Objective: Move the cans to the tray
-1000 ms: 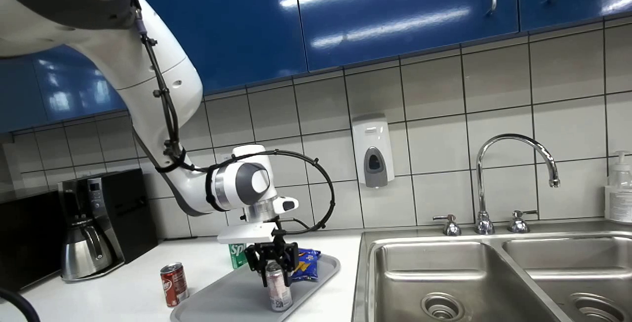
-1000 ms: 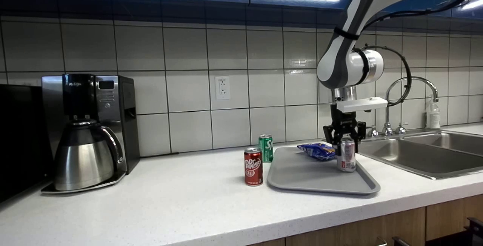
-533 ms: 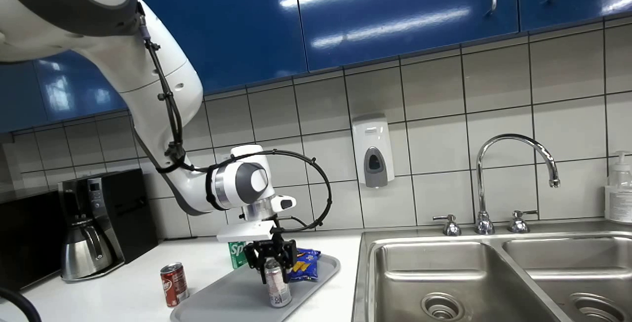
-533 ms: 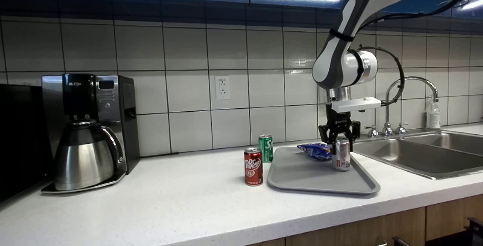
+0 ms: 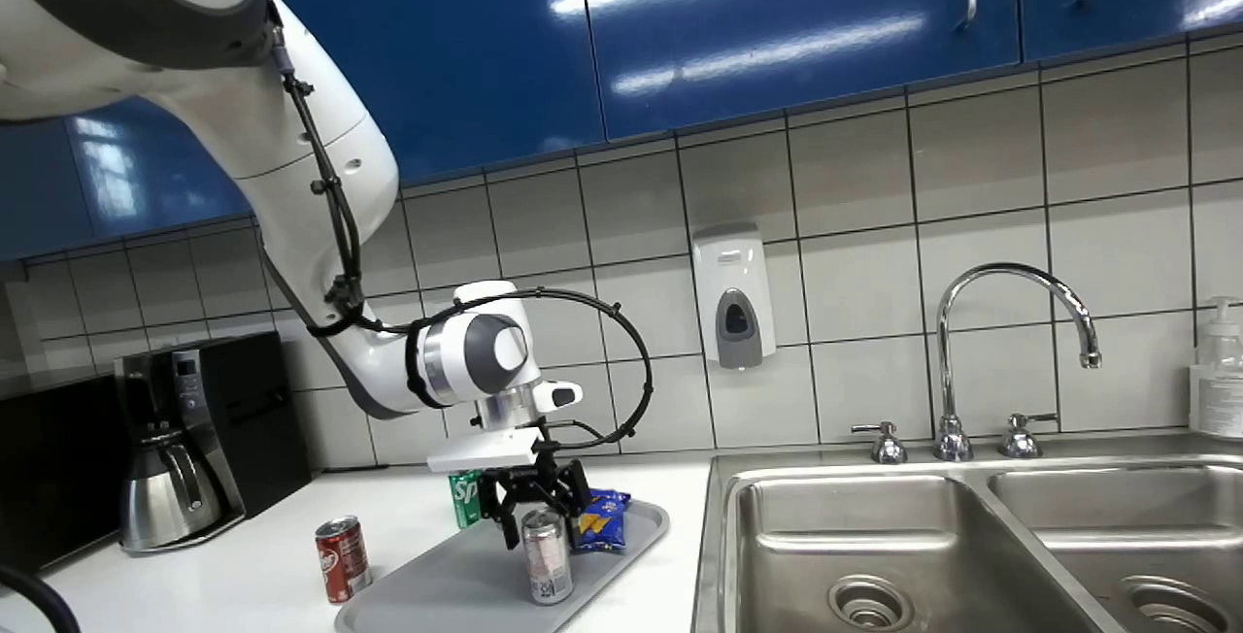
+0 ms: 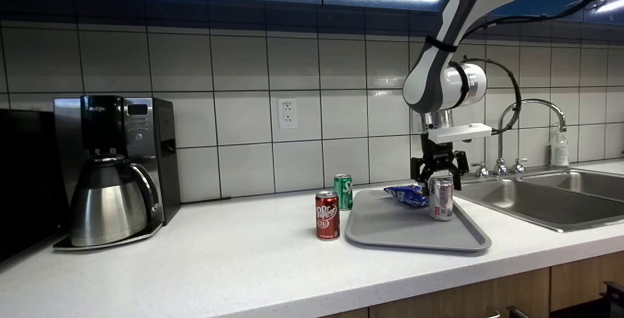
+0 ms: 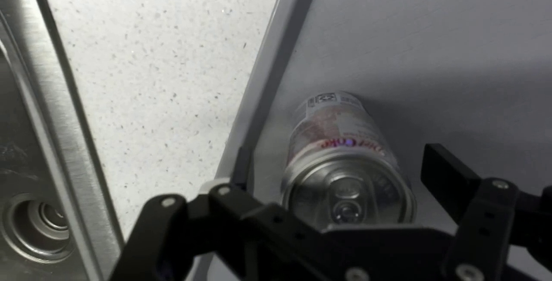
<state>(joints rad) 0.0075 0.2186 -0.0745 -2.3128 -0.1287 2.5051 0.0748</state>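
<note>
The silvery-grey can [image 6: 441, 201] stands upright on the grey tray [image 6: 409, 240], close to the edge on the sink side. Around its top is my gripper [image 5: 542, 538], open, with a finger on either side. In the wrist view a gap shows between the can [image 7: 345, 156] and each of the fingers [image 7: 448, 177]. Off the tray, on the counter, are the red can [image 6: 327, 215] and, farther back, the green can [image 6: 343, 191], both upright. Part of the green can [image 5: 467, 501] is hidden behind the arm in an exterior view.
A blue and yellow snack packet [image 6: 407, 195] lies on the tray just behind the silvery-grey can. The steel sink [image 5: 855, 516] with its faucet [image 5: 952, 361] borders the tray's side of the counter. A coffee maker [image 6: 122, 162] stands at the opposite end.
My gripper shifted slightly with the silvery-grey can in its grasp, then its fingers spread and let go. The can stays standing on the tray. The red and green cans have not moved.
</note>
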